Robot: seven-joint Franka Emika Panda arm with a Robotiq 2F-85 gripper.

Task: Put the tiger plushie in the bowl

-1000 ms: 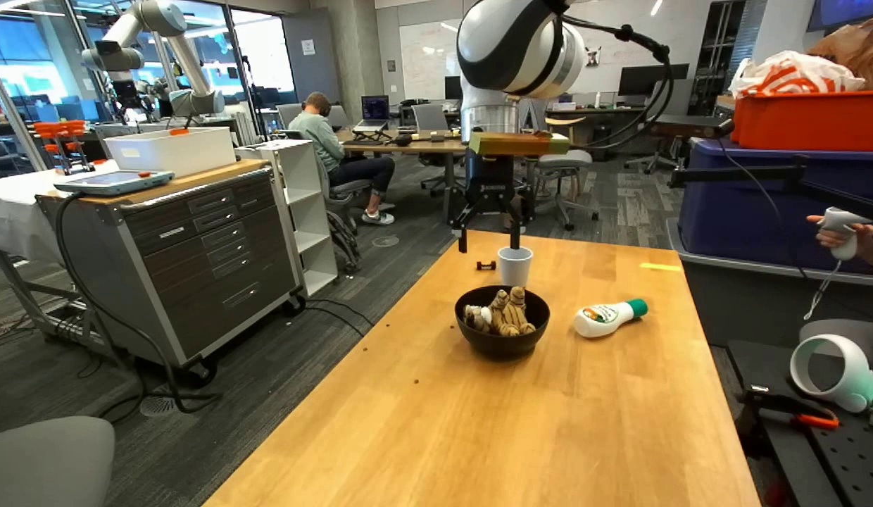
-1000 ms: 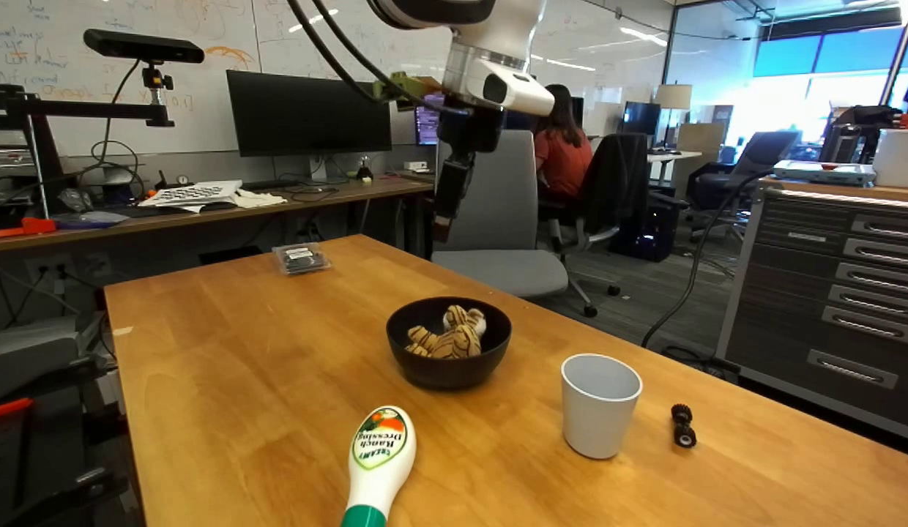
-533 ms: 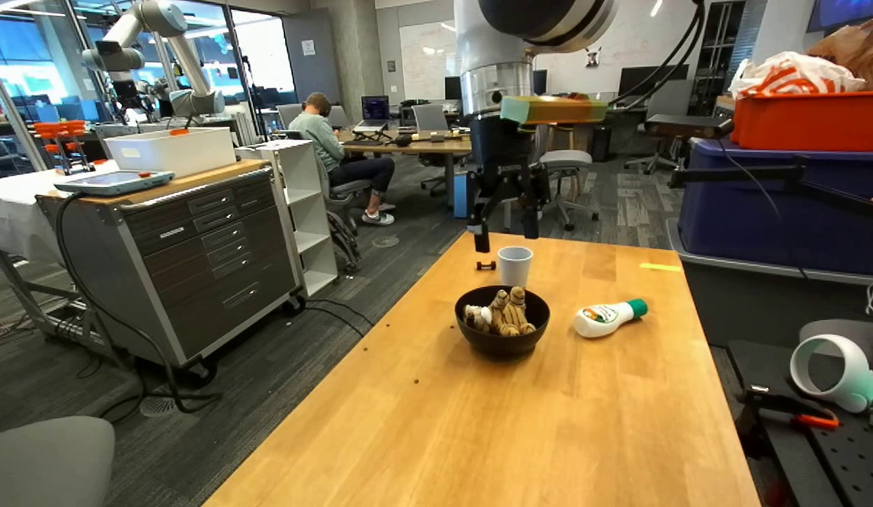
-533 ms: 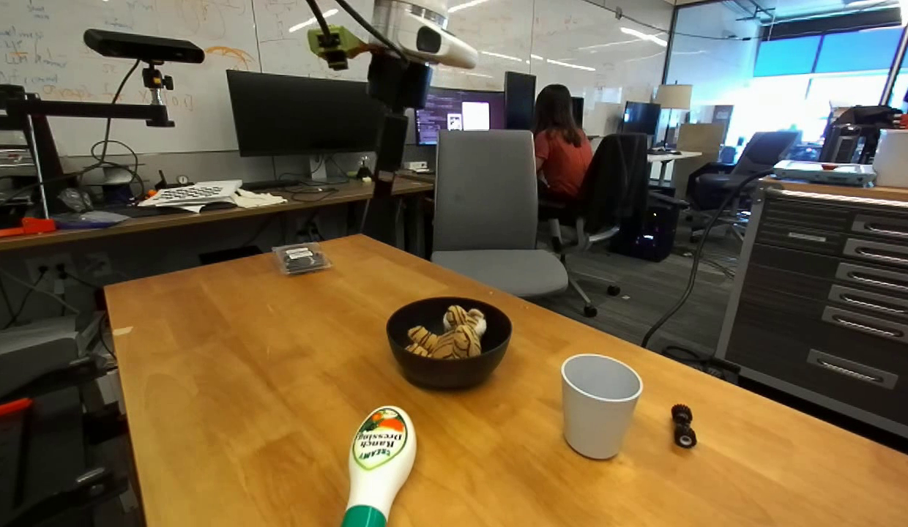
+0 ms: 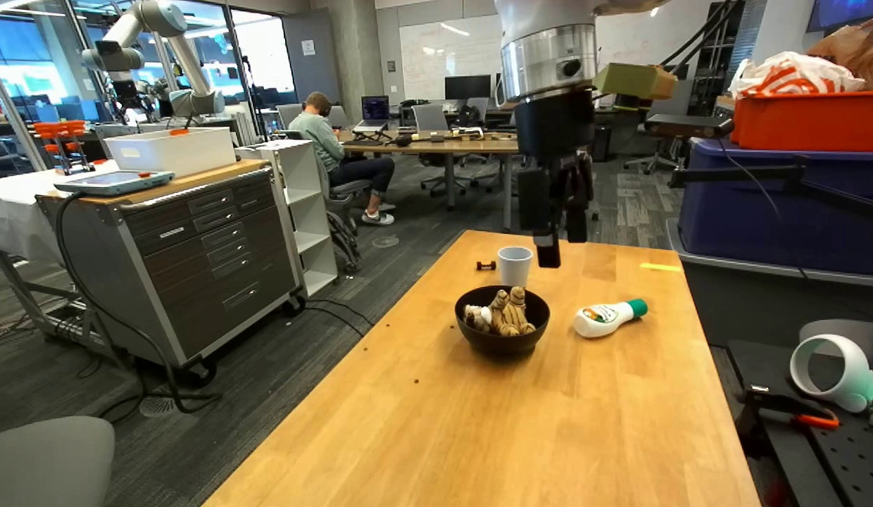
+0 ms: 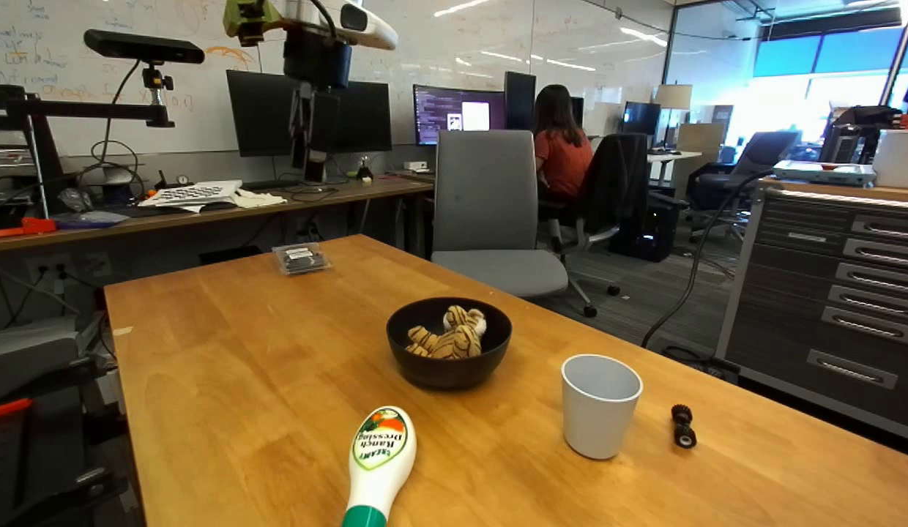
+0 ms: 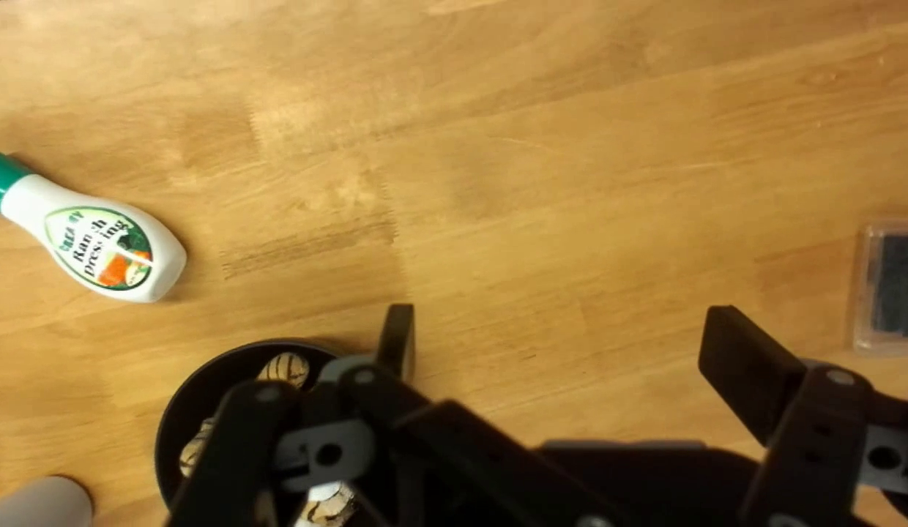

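In an exterior view, the tiger plushie [image 5: 511, 320] sits inside the upright bowl [image 5: 502, 347]. To its right, the gripper [image 5: 562, 243] hangs above the table [image 5: 521, 436], jaws spread wide (wrist view: wood surface between them). Further right, the white bottle [image 5: 605, 319] lies on its side.

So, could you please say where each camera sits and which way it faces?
An exterior view: raised, facing along the table past the bowl; arm's end and gripper show.
An exterior view: roughly opposite, facing back over the bottle; same parts show.
Wrist view: on the arm's end, facing down; fingers show.
All three share bowl and tiger toy.
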